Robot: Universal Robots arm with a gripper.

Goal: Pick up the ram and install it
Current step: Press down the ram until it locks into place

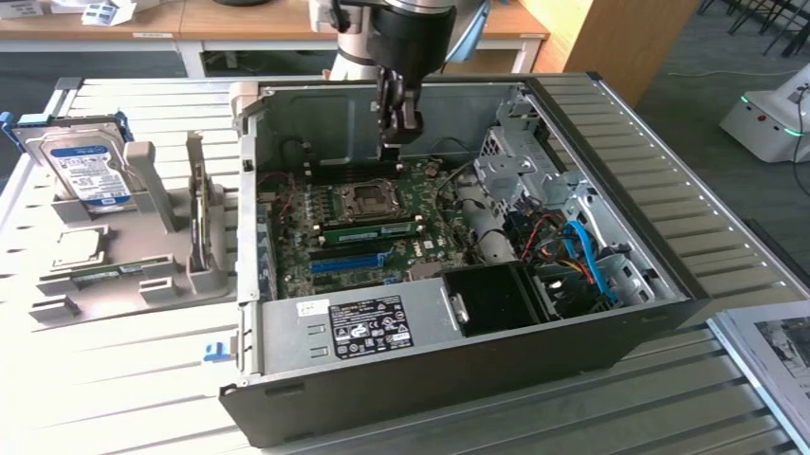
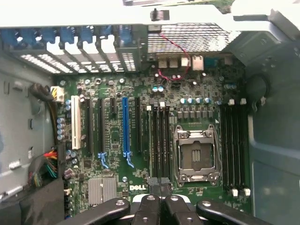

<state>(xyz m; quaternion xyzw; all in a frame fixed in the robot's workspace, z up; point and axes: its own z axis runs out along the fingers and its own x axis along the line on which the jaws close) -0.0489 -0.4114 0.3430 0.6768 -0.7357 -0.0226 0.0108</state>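
The ram (image 1: 370, 227), a narrow green stick, stands in a black slot of the motherboard (image 1: 418, 248), just beside the CPU socket (image 1: 368, 197). My gripper (image 1: 401, 136) hangs above the board over the far end of the open computer case (image 1: 608, 332); it is shut, holds nothing and is clear of the ram. In the wrist view the shut fingertips (image 2: 159, 184) point down at the black memory slots (image 2: 159, 140) next to the CPU socket (image 2: 197, 157).
A silver hard drive (image 1: 89, 166) stands in a grey holder (image 1: 139, 275) at the exterior view's left. Inside the case are a blue slot strip (image 1: 348, 263), the power supply (image 1: 367, 324), blue cables (image 1: 585, 254) and a metal drive cage (image 1: 519, 171).
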